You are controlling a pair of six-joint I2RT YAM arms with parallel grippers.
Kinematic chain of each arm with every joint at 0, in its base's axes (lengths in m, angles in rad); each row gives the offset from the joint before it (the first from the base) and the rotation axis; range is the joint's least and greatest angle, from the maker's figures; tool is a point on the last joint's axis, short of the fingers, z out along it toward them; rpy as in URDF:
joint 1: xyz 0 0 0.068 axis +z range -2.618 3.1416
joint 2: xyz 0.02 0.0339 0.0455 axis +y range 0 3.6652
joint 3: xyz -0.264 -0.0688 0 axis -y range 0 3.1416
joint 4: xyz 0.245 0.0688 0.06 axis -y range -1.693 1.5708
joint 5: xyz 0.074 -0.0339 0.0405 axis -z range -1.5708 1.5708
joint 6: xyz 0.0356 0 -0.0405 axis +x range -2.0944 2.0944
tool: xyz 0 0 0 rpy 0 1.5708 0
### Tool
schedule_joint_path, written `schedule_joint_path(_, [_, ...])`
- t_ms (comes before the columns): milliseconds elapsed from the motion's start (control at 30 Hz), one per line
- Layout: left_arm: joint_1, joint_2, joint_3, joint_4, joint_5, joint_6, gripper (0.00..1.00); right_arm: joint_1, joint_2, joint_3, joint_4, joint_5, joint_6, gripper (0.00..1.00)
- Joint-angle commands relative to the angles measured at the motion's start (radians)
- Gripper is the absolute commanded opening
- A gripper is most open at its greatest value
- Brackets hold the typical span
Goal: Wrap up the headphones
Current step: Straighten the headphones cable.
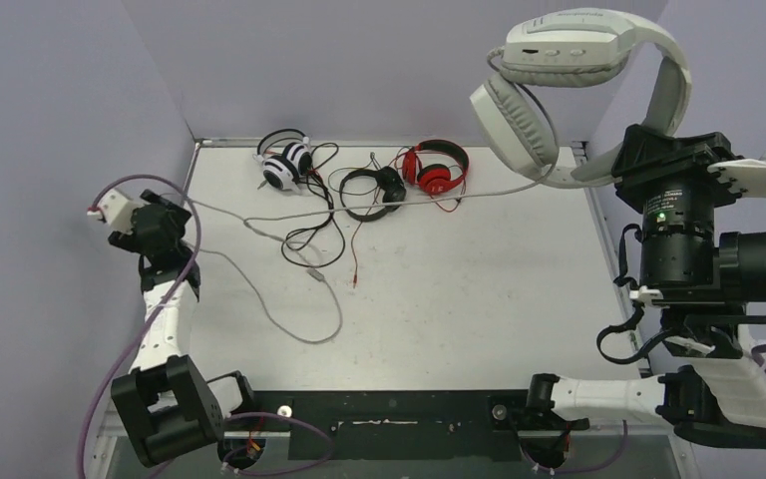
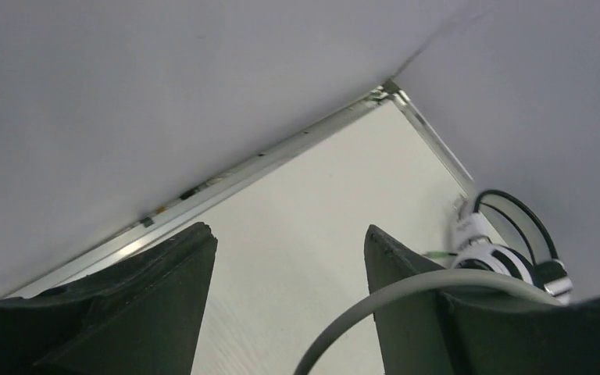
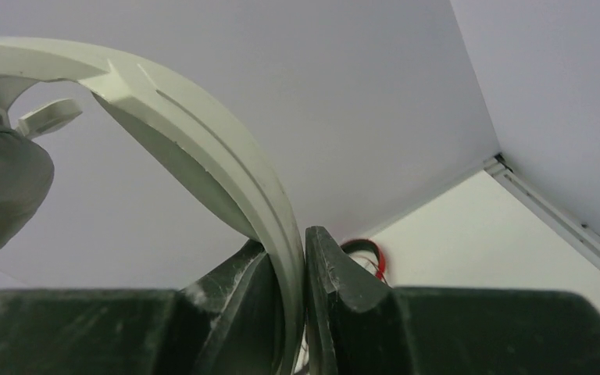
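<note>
My right gripper (image 1: 641,150) is shut on the headband of the light grey headphones (image 1: 559,60) and holds them high above the table's right side. In the right wrist view the headband (image 3: 203,133) is pinched between the jaws of the right gripper (image 3: 287,238). Its grey cable (image 1: 259,215) runs left across the table to my left gripper (image 1: 175,213) by the left wall, then loops toward the front. The left gripper (image 2: 287,230) stands open. The cable (image 2: 406,289) lies over its right finger, unclamped.
White-and-black headphones (image 1: 284,160), black headphones (image 1: 369,190) and red headphones (image 1: 437,168) lie at the back of the table, their thin cables tangled (image 1: 309,239). Purple walls close the back and both sides. A metal rim (image 2: 226,176) borders the tabletop.
</note>
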Motion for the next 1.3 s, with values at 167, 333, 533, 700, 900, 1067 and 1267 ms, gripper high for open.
schedule_joint_path(167, [0.299, 0.086, 0.148, -0.291, 0.059, -0.195, 0.63, 0.153, -0.044, -0.093, 0.868, 0.241, -0.649, 0.0])
schedule_joint_path(333, [0.365, 0.126, 0.186, -0.497, -0.107, -0.377, 0.56, 0.088, -0.055, -0.075, 0.838, 0.211, -0.653, 0.0])
schedule_joint_path(533, [0.413, 0.199, 0.276, -0.763, -0.313, -0.594, 0.55, 0.058, -0.007, -0.085, 1.111, 0.17, -0.921, 0.0])
schedule_joint_path(700, [0.416, 0.192, 0.245, -0.547, -0.065, -0.42, 0.59, 0.062, 0.035, -0.083, 1.26, 0.134, -1.088, 0.0])
schedule_joint_path(900, [0.15, 0.108, 0.262, -0.324, 0.278, -0.089, 0.93, 0.07, 0.101, -0.095, 0.883, 0.118, -0.781, 0.0])
schedule_joint_path(1067, [-0.133, -0.016, 0.174, -0.144, 0.55, 0.007, 0.92, 0.053, 0.223, -0.065, 0.725, 0.114, -0.728, 0.0])
schedule_joint_path(1267, [-0.371, -0.157, -0.079, 0.261, 0.725, -0.134, 0.92, -0.057, 0.336, -0.069, 0.47, 0.065, -0.495, 0.0])
